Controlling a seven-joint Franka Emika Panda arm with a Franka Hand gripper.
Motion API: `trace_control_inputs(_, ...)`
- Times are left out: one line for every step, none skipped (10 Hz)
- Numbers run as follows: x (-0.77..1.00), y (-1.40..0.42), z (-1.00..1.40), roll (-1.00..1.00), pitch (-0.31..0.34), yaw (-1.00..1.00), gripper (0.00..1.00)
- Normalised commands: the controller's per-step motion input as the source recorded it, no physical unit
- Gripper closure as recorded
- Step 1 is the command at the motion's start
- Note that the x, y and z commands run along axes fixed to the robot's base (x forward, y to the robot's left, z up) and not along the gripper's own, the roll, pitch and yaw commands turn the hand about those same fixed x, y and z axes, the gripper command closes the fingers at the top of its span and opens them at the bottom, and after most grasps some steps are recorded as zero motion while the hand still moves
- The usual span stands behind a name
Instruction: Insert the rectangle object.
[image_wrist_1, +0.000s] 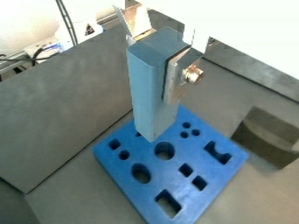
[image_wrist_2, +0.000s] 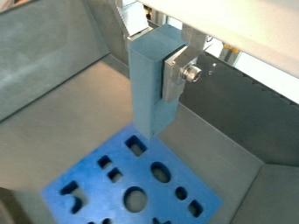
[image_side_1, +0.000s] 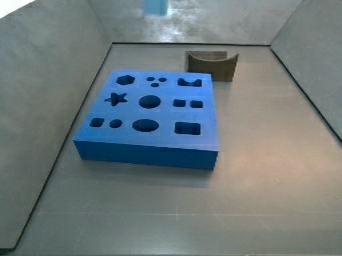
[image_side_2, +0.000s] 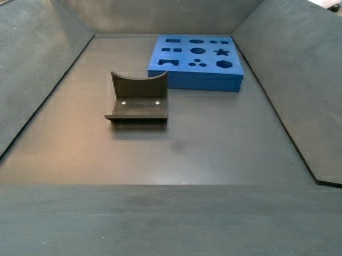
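Note:
My gripper (image_wrist_1: 159, 63) is shut on the rectangle object (image_wrist_1: 152, 87), a long pale light-blue bar, and holds it upright by its upper part. Both wrist views show this; the bar (image_wrist_2: 149, 87) sits between the gripper's (image_wrist_2: 155, 63) silver finger plates (image_wrist_2: 176, 79). The bar's lower end hangs above the far part of the blue board with shaped holes (image_wrist_1: 176, 179), apart from it. In a side view only the bar's lower end (image_side_1: 155, 7) shows at the top edge, well above the board (image_side_1: 147, 125). The gripper does not show in either side view.
The board (image_side_2: 201, 60) lies flat on the grey floor (image_side_2: 201, 150) inside grey walls (image_side_1: 54, 60). The dark fixture (image_side_1: 211, 63) stands on the floor near the board and also shows in a wrist view (image_wrist_1: 267, 138) and in a side view (image_side_2: 136, 100).

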Motion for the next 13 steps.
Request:
trace_control_inputs(0.15,0.20,0.17,0.02,0.039,-0.04,1.00)
trace_control_inputs(0.00,0.00,-0.31,0.00,-0.031,-1.00,1.00)
trace_control_inputs(0.00,0.00,-0.33,0.00,-0.030,-1.00,1.00)
trace_control_inputs(0.04,0.00,-0.33,0.00,-0.029,-1.00,1.00)
trace_control_inputs(0.08,0.00,-0.33,0.00,-0.029,-0.99,1.00)
trace_control_inputs(0.11,0.00,-0.33,0.00,-0.026,-0.98,1.00)
trace_control_inputs(0.20,0.00,-0.33,0.01,-0.020,-0.90,1.00)
trace_control_inputs(0.23,0.00,-0.36,0.02,-0.019,-0.86,1.00)
trace_control_inputs(0.25,-0.02,-0.34,0.01,-0.014,-0.85,1.00)
trace_control_inputs(0.20,-0.05,-0.30,0.00,-0.006,-0.88,1.00)
trace_control_inputs(0.19,-0.07,-0.26,0.00,0.000,-0.89,1.00)
trace_control_inputs(0.19,-0.09,-0.24,0.00,0.000,-0.87,1.00)
trace_control_inputs(0.19,-0.11,-0.24,0.00,0.000,-0.87,1.00)
